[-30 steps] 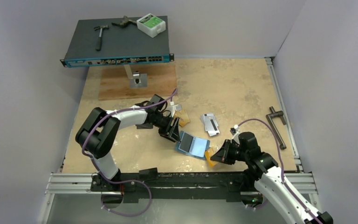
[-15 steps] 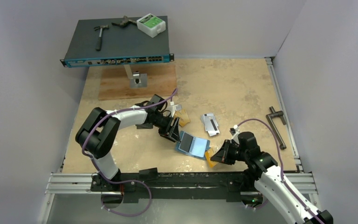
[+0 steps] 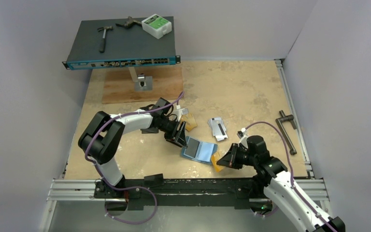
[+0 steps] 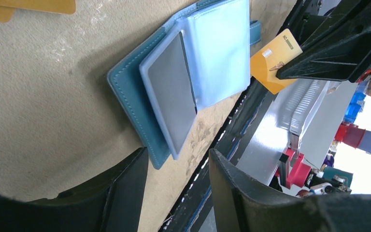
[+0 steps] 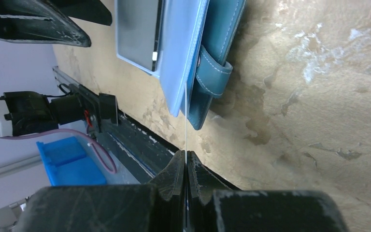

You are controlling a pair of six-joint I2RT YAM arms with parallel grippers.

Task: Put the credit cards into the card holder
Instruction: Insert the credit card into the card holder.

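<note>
Card holder lies open near the middle of the mottled tan table, stitched teal cover down, pale glossy plastic pockets up; a flat grey card looks already lodged in one. Right gripper, just right of it, is pinched shut on a thin, stiff orange card, edge aimed at the pockets. Left gripper hovers at the holder's far-left edge, fingers parted, nothing between them. Insertion is the step in hand, I judge: the card's edge must find a pocket slit while the slippery sleeves are steadied. Silver-grey cards and another orange card wait farther off
</note>
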